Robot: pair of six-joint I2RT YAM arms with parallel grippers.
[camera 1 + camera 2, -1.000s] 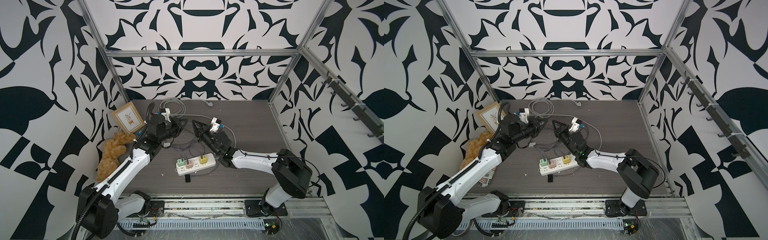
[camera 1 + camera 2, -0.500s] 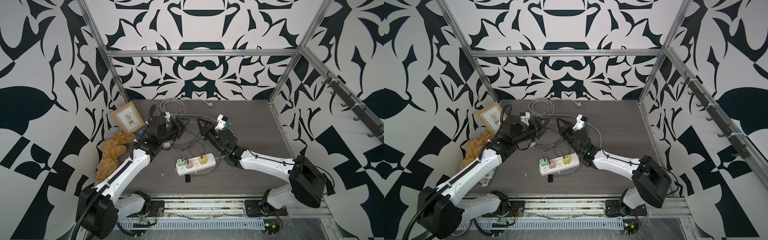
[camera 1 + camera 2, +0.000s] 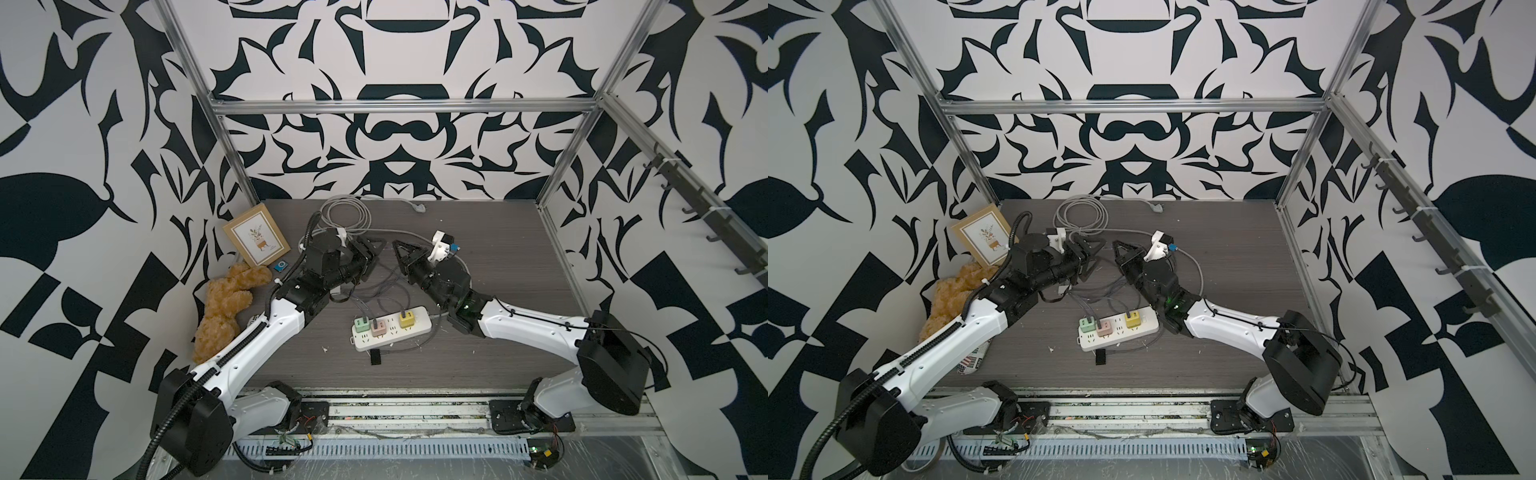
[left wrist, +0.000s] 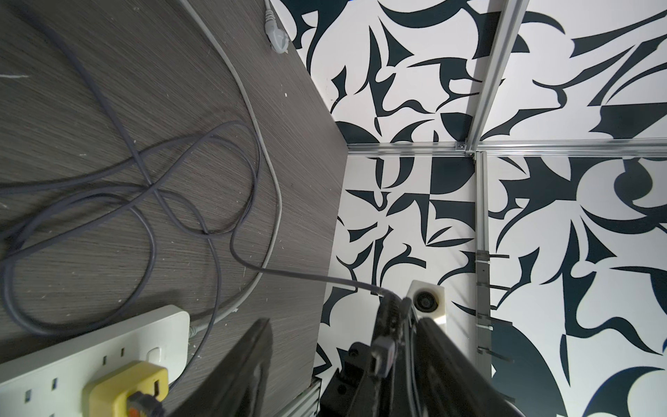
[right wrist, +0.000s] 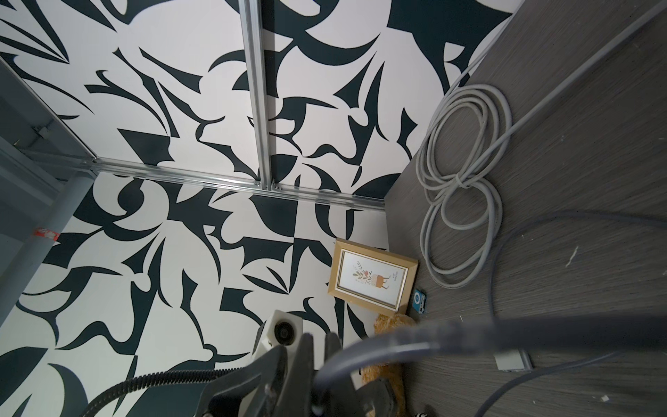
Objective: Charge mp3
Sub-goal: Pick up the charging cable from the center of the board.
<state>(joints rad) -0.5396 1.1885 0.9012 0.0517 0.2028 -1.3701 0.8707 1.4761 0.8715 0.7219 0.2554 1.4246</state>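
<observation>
The mp3 (image 3: 281,266) is a tiny blue square lying on the table beside the picture frame, left of the left arm; the right wrist view shows the mp3 (image 5: 418,300) too. My right gripper (image 3: 398,250) is shut on a dark grey charging cable (image 4: 306,276) near its plug end, held above the table's middle. My left gripper (image 3: 375,248) faces it tip to tip with a small gap, and its jaws stand open and empty in the left wrist view (image 4: 343,321). Both grippers are well away from the mp3.
A white power strip (image 3: 409,328) with green, pink and yellow charger cubes lies in front of the grippers, with grey cables looped behind it. A small black device (image 3: 376,357) lies in front of the strip. A teddy bear (image 3: 226,303), picture frame (image 3: 256,234) and coiled pale cord (image 3: 345,214) sit left and back.
My left gripper has gone from shut to open. The right arm has swung its elbow out to the right and still holds the cable.
</observation>
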